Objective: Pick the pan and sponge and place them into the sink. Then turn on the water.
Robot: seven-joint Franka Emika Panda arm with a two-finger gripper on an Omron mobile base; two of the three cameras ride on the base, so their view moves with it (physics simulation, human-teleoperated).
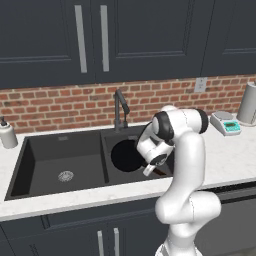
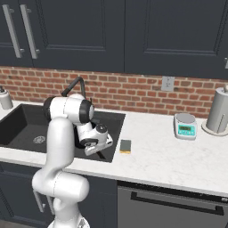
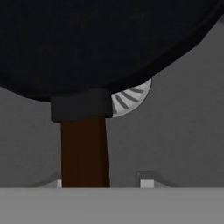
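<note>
The black pan (image 1: pixel 127 155) lies flat in the right basin of the dark sink (image 1: pixel 50 155). Its brown handle (image 3: pixel 84 153) points toward the front rim. In the hand view the pan (image 3: pixel 96 43) covers most of a steel drain (image 3: pixel 131 98). My gripper (image 3: pixel 100 183) reaches down into that basin over the handle and is open: the handle runs between the fingertips, with a clear gap on one side. My gripper (image 1: pixel 150 170) also shows at the basin's front edge. The yellow and green sponge (image 2: pixel 125 146) rests on the white counter just right of the sink (image 2: pixel 22 120).
A dark faucet (image 1: pixel 120 107) rises behind the basin divider. A soap dispenser (image 1: pixel 7 134) stands left of the sink. A kitchen scale (image 2: pixel 185 125) and a paper towel roll (image 2: pixel 218 111) stand at the back right. Dark cabinets hang above.
</note>
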